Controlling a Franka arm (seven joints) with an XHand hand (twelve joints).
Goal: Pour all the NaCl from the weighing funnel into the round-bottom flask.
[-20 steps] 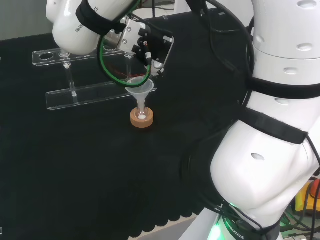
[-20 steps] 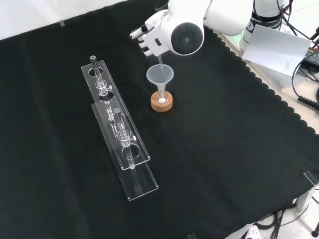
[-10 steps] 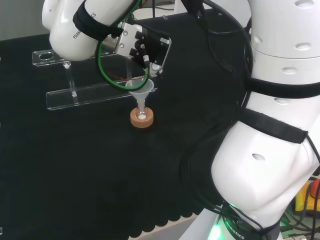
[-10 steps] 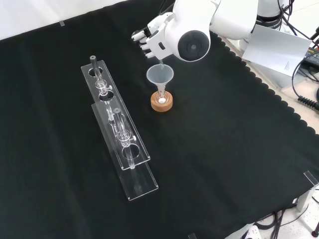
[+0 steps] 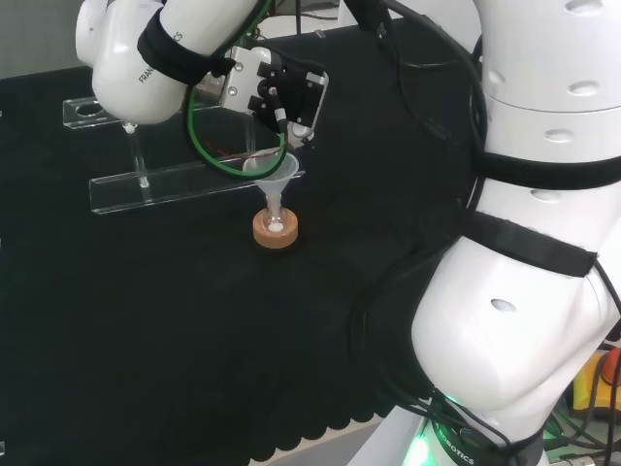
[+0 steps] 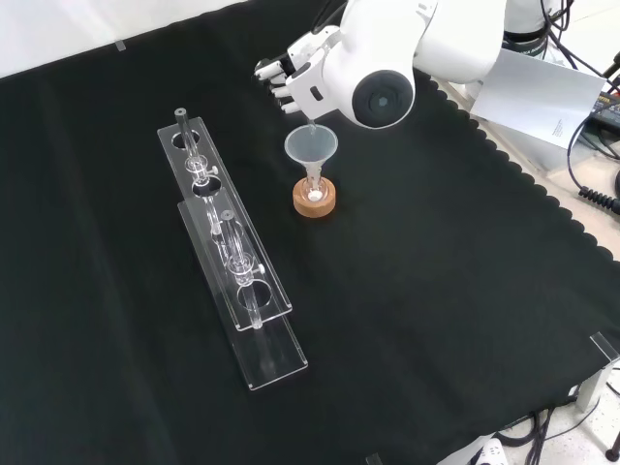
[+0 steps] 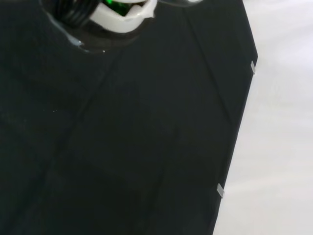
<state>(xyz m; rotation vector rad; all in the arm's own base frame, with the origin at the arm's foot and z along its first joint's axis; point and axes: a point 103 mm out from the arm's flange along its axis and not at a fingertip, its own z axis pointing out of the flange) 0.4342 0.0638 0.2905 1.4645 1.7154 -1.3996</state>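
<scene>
A small round-bottom flask with a little white powder in it stands on a cork ring mid-cloth. A clear conical funnel sits in its neck. The hand hovers just above and behind this funnel, fingers curled on a thin clear weighing funnel whose tip points down into the funnel's mouth. From the head view the hand is over the funnel, the flask and the cork ring. In the wrist view a blurred white part of the hand is seen above black cloth.
A long clear plastic rack with small glass pieces in it lies left of the flask in the front view; in the head view the rack is behind the flask. The arm's grey-capped link hangs right of the hand. Papers lie off the cloth.
The arm's wrist link has swung right in the front view, and the hand has tilted the weighing funnel further over the funnel's mouth. Flask, funnel and rack have not moved.
</scene>
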